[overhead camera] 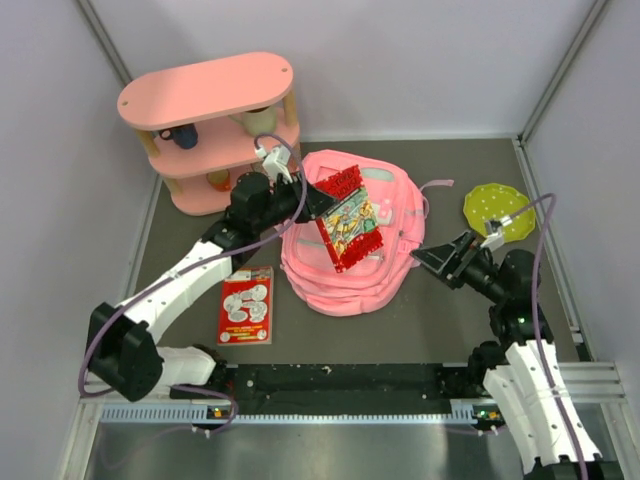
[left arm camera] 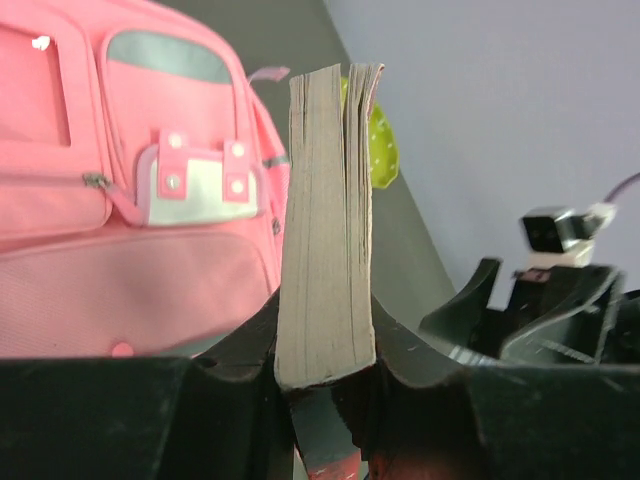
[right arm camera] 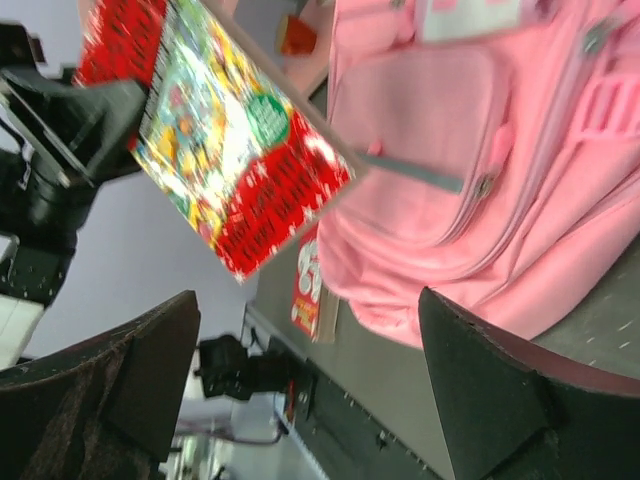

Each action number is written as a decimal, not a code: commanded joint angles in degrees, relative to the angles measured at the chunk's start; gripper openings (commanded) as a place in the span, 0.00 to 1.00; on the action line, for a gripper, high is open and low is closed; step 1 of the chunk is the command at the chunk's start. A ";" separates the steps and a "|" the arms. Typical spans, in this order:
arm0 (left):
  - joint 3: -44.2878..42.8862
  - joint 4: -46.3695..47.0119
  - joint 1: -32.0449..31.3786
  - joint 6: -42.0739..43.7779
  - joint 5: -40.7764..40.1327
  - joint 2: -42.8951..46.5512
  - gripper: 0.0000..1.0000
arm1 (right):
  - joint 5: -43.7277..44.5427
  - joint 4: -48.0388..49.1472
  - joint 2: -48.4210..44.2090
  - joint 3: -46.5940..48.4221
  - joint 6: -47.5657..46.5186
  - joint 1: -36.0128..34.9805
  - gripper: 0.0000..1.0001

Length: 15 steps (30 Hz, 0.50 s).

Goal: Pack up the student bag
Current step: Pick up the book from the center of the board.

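Top external view has the student bag [overhead camera: 345, 262] lying flat in the middle of the table [overhead camera: 420, 335], front pockets up, its straps toward the far edge. My left gripper [overhead camera: 318, 200] is clamped on a thick red paperback [overhead camera: 350, 220], which I hold tilted above the upper half of the bag. In my left wrist view the book's page block stands upright between my two fingers, pinched at its lower end, with the bag's white-and-pink patch just to its left.

My right gripper [overhead camera: 440, 262] hovers just beside the bag's right edge. Its fingers stand wide apart with nothing between them, and from that wrist I see the bag's front pocket and the paperback's bright cover past them.

A pink oval three-tier shelf [overhead camera: 210, 120] stands at the far left corner of the table, with small items on its lower tiers that I cannot make out. A red-and-white booklet [overhead camera: 246, 305] lies flat near the near edge, just left of the bag. A green spotted disc [overhead camera: 497, 208] sits close to the right edge, apart from the bag.
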<state>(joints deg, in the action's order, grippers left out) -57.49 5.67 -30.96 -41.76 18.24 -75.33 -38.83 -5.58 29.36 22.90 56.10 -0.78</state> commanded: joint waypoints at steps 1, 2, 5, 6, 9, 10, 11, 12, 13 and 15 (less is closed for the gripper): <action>0.10 8.38 -0.07 -4.36 -2.25 4.49 0.00 | 1.38 7.67 1.65 -1.27 5.24 -8.26 0.88; 0.71 11.61 -0.07 -5.60 -1.72 4.49 0.00 | 2.87 11.52 2.44 -1.54 6.38 -10.02 0.88; 2.56 18.29 -0.07 -10.09 0.30 3.61 0.00 | 5.94 20.74 6.57 -2.68 10.43 -15.65 0.88; 2.82 19.45 -0.07 -11.05 1.00 3.26 0.00 | 6.65 22.79 7.89 -2.77 11.66 -18.27 0.88; 4.67 25.15 -0.07 -16.06 3.11 2.03 0.00 | 9.73 28.68 12.20 -2.33 12.72 -21.19 0.89; 5.02 26.48 -0.07 -16.77 3.64 1.51 0.00 | 10.52 29.57 14.21 -1.98 12.98 -22.41 0.89; 5.81 27.54 -0.07 -17.56 4.34 1.33 0.00 | 11.83 30.27 15.19 -1.80 13.33 -22.86 0.89; 6.25 30.25 -0.07 -18.96 4.52 1.15 0.00 | 12.28 32.37 16.07 -2.06 14.56 -23.30 0.89; 6.60 31.32 -0.07 -19.50 4.70 1.06 0.00 | 12.55 33.78 17.21 -2.33 15.26 -23.57 0.89; 6.87 32.73 -0.07 -20.46 5.31 0.89 0.00 | 12.72 39.21 19.67 -3.73 17.37 -23.66 0.89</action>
<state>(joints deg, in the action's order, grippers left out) -50.72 24.40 -30.89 -56.51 20.84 -74.98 -29.56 19.46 46.02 20.23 69.08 -23.35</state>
